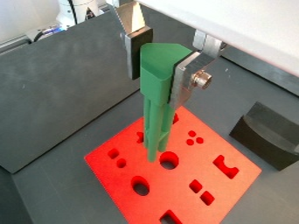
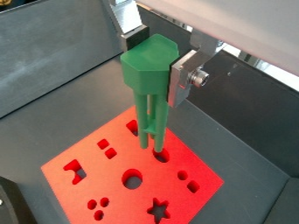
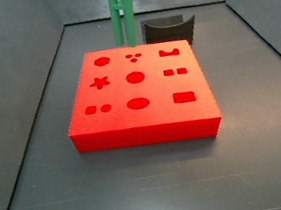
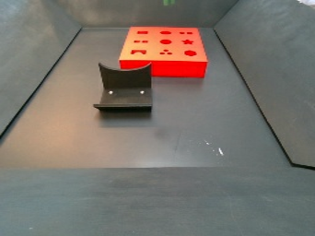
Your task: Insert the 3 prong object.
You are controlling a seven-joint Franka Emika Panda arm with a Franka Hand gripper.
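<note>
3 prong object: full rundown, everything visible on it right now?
The 3 prong object is matte green, plastic-looking, with a thicker faceted head and thin parallel prongs pointing down. It hangs upright, its head clamped in the gripper between flat silver finger plates. Its prong tips are over the red block, near a round hole; whether they touch it or have entered cannot be told. In a side view it shows as a green bar behind the block's far edge.

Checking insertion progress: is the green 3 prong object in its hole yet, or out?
Out: the 3 prong object hangs upright in the gripper, prong tips above the red block.
</note>
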